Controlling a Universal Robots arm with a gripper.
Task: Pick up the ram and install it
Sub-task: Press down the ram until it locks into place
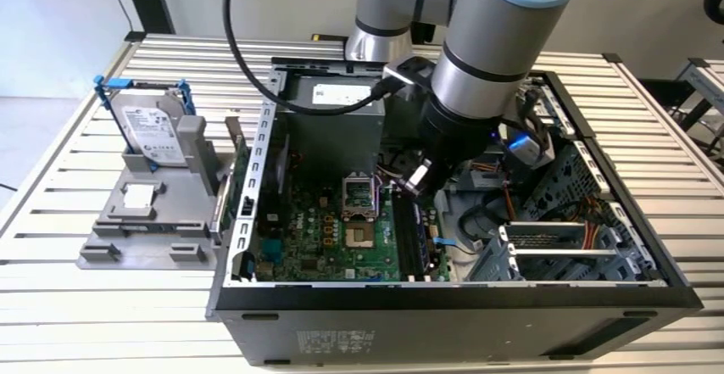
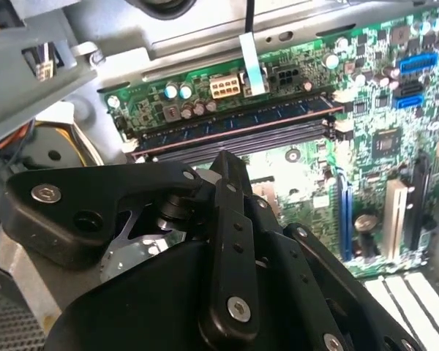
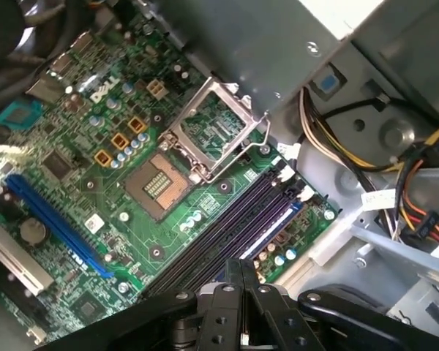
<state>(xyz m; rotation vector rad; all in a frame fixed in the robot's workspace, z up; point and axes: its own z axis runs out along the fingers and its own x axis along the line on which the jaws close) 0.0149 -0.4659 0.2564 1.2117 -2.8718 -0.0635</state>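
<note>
The ram [image 2: 278, 115] is a long blue stick with black chips. It stands in the memory slot nearest the edge of the green motherboard [image 2: 373, 110]. In the first wrist view the ram [image 3: 271, 225] runs diagonally beside the empty dark slots. My gripper [image 2: 227, 159] is shut, its black fingers pressed together with nothing between them. It hangs directly over the slots [image 3: 241, 265]; I cannot tell whether the tip touches the ram. In the exterior view the gripper [image 1: 416, 186] sits inside the open computer case, above the slots [image 1: 413, 242].
The open CPU socket [image 3: 157, 183] lies beside the slots. Bundled cables [image 3: 417, 212] and a metal drive cage [image 1: 554, 242] crowd the case on the exterior view's right. A silver hard drive in a blue frame [image 1: 153, 128] stands on a grey holder outside the case, on the exterior view's left.
</note>
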